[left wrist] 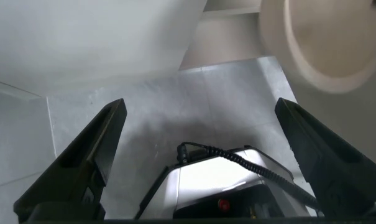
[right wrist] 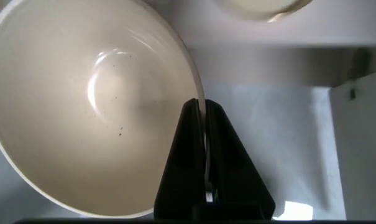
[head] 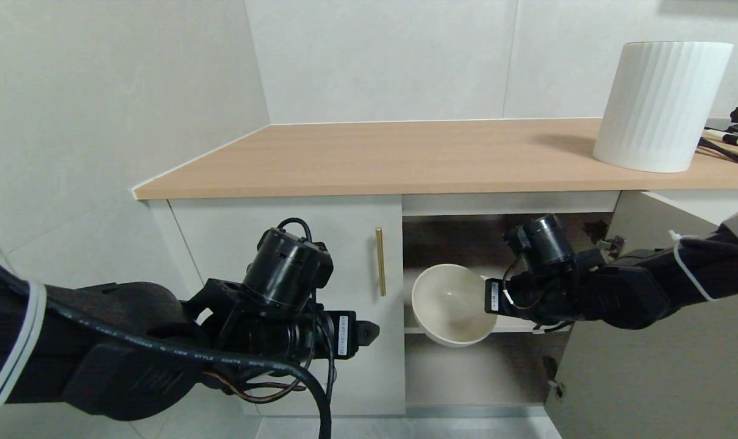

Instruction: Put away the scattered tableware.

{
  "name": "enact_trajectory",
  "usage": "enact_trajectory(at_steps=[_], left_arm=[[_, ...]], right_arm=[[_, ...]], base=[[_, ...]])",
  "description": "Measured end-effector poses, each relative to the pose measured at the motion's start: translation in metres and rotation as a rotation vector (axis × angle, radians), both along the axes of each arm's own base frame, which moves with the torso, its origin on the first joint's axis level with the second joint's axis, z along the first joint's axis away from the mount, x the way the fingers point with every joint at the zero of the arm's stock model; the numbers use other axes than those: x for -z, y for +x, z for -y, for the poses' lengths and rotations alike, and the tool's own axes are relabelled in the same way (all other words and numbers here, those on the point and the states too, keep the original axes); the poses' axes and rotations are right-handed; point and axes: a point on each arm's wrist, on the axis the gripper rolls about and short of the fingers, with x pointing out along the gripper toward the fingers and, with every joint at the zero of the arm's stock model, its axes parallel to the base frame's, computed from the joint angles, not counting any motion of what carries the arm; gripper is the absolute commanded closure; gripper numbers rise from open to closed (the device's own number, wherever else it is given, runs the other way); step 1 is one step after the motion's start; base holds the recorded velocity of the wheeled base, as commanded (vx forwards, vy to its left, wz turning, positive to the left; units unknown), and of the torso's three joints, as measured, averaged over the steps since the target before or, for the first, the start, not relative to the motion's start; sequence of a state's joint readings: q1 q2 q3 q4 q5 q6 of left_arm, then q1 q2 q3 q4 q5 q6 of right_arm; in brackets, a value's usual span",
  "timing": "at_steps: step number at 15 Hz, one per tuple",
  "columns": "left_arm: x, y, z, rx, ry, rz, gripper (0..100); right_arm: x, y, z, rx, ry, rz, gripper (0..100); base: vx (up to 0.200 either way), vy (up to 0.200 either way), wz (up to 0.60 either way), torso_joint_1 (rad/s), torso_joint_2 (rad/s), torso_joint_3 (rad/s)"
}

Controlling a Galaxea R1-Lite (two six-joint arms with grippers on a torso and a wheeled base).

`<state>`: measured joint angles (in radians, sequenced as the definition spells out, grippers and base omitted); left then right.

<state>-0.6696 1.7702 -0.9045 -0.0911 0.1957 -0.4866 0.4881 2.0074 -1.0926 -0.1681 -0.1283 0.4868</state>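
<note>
Pale wall tiles (head: 375,61) back a wooden counter (head: 405,152) with a white cupboard (head: 503,204) beneath it, and we see it from above.

Right of centre in the head view, our right claw (head: 490,297) (right wrist: 204,155) is pinched narrow on the rim of a cream bowl (head: 451,302) (right wrist: 94,106). One finger is inside the rim and one outside. The bowl hangs tilted with its mouth facing us, in front of the cupboard's open bay, level with the shelf (head: 518,328). We cannot tell if it touches the shelf edge. Our right wrist view also catches the edge of a second pale dish (right wrist: 262,7) beyond the bowl.

At lower centre-left, our left claw (head: 369,332) (left wrist: 200,118) is spread wide and grips nothing. It points at the closed door (head: 296,244), just below the brass handle (head: 379,261). Grey floor (left wrist: 150,112) lies between its fingers, with the bowl (left wrist: 324,43) off to one side.

At upper right, a ribbed white canister (head: 662,103) stands on the counter, with small tools (head: 735,137) beside it at the frame edge. The open door (head: 649,366) fills the lower right.
</note>
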Motion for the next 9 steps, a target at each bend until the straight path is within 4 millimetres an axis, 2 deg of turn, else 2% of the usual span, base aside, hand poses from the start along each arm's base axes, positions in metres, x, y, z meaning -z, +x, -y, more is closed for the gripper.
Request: enact_trajectory(at_steps=[5, 9], left_arm=[[0.0, 0.0, -0.001, -0.001, 0.001, 0.0, 0], [0.0, 0.0, -0.001, -0.002, 0.001, 0.0, 0]], right_arm=[[0.042, 0.055, 0.028, 0.194, 0.045, 0.056, 100], [0.061, 0.081, 0.036, 0.301, 0.07, 0.057, 100]], base=[[0.0, 0.0, 0.0, 0.0, 0.0, 0.0], [0.0, 0.0, 0.0, 0.0, 0.0, 0.0]])
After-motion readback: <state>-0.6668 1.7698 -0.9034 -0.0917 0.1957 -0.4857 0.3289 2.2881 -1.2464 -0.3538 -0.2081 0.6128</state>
